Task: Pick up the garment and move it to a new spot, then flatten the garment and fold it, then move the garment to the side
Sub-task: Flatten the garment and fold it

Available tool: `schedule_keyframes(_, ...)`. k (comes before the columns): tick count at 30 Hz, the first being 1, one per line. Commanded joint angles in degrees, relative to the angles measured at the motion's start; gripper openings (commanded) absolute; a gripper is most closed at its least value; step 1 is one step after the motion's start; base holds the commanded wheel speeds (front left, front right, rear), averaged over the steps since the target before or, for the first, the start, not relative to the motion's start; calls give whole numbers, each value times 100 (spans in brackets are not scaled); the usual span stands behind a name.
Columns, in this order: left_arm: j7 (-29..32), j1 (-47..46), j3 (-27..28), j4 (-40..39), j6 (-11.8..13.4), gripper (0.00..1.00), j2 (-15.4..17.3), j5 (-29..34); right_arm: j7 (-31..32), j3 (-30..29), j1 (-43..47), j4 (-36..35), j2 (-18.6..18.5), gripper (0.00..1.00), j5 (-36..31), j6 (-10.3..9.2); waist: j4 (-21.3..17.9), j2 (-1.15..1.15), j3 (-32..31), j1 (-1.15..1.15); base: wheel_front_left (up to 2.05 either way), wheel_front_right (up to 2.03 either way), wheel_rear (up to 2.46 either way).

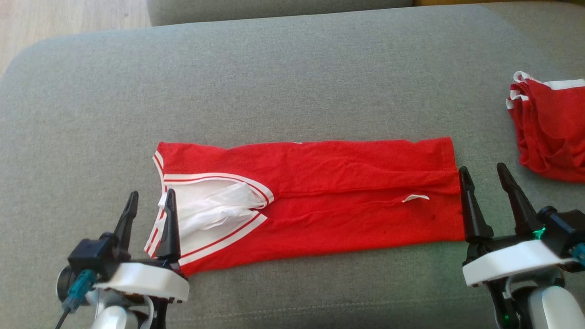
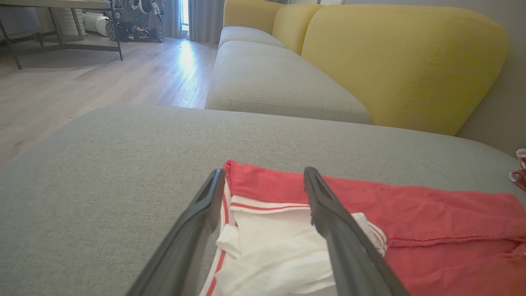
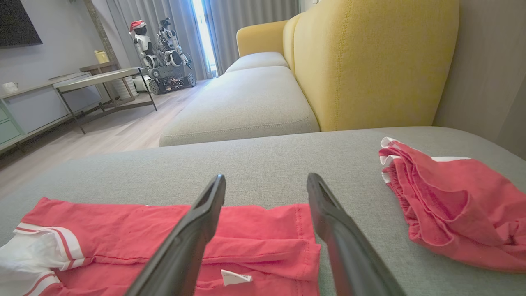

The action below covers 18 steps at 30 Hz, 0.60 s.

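Found red jersey (image 1: 343,183) folded long on grey cushion (image 1: 274,82), left gripper (image 1: 152,194) and right gripper (image 1: 482,168) spread open, empty, at its short edges, wide cushion beyond the far edge.

We count two red garments on the grey cushion (image 1: 292,82): one flat garment (image 1: 343,183) and one bunched garment (image 1: 553,132). Two tools, the left tool (image 1: 151,194) and the right tool (image 1: 482,168), with two dark fingers (image 1: 169,219) each, so four total. One white tag (image 1: 416,198). From the wrist views we get three grey cushions overall, three yellow backrests (image 2: 402,61) as far as we can tell, one side table (image 3: 102,76) and two robots.
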Motion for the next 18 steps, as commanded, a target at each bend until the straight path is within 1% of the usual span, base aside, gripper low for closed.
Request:
schedule_keyframes(1, -70, -196, 253, -161, -21, 100, 10, 58, 3, 125, -58, -205, -27, 100, -42, 19, 5, 0, 8, 0, 0, 0, 0)
schedule_keyframes(11, -70, -269, 301, -158, -70, 100, -24, 236, 46, 58, -140, -202, -48, 100, -42, 19, 61, 0, 126, 0, 0, 0, 0)
schedule_keyframes(14, -70, -373, 281, -174, -99, 100, -31, 297, 90, -267, -232, -11, -80, 100, -38, 19, 119, 0, 244, 0, 0, 0, 0)
schedule_keyframes(18, -70, -645, 215, -174, -195, 100, -44, 398, 128, -689, -465, 503, -163, 100, -68, 19, 261, 0, 515, 0, 0, 0, 0)
